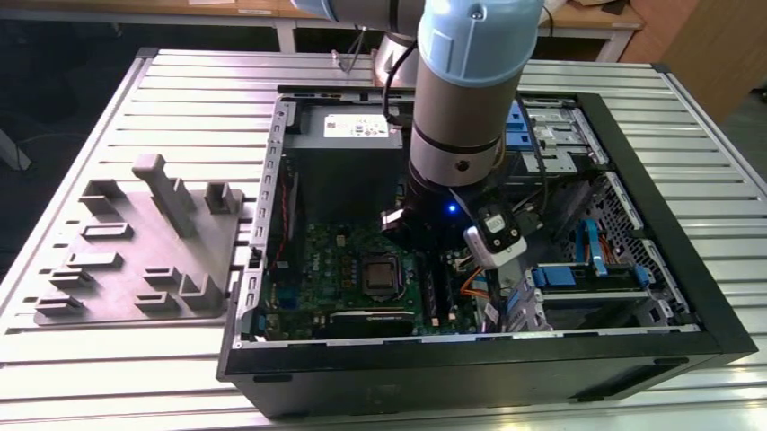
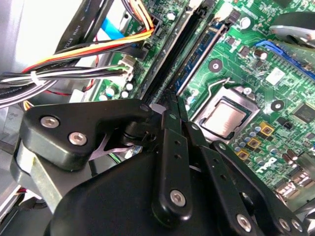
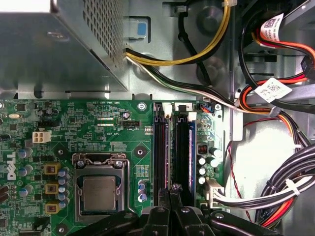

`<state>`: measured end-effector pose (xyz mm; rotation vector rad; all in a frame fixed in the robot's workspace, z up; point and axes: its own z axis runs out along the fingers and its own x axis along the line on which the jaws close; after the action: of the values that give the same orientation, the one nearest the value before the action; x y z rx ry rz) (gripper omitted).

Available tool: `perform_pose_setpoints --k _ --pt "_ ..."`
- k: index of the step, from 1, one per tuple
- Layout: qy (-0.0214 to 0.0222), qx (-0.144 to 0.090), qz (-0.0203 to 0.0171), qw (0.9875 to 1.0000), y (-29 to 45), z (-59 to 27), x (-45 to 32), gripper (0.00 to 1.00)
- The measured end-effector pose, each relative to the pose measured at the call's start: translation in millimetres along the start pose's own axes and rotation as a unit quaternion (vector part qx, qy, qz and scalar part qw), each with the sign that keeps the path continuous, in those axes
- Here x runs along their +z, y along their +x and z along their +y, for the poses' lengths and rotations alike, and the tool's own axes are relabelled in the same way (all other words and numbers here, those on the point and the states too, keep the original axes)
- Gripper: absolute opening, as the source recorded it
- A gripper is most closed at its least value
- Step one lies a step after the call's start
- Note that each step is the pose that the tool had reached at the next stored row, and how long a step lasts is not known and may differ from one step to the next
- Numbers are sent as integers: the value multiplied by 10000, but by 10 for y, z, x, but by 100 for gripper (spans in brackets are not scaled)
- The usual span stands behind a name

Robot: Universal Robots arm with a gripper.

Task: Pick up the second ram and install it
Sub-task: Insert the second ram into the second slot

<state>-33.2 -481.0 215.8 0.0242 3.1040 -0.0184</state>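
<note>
One dark stick, judged to be the second ram, stands on edge in a memory slot beside the CPU socket, with the gripper at one end of it; the tool is closed. Light, stiff and fragile, it is best pinched across its flat faces, clear of the contacts

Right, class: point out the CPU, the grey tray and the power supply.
CPU (image 3: 99,193), first wrist view, middle of lid.
grey tray (image 1: 114,307), exterior view, flat base.
power supply (image 3: 44,49), first wrist view, metal side.
</note>
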Motion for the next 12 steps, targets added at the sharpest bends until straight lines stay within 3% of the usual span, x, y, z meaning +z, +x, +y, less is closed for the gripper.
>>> perform_pose_setpoints --k 5,6,9,12 --pt "-4 0 -1 10000 0 1 5 12" --pt "-3 0 -1 10000 0 1 5 18" --pt "0 0 0 10000 0 0 3 18" --pt "1 0 0 10000 -1 0 -33 18"
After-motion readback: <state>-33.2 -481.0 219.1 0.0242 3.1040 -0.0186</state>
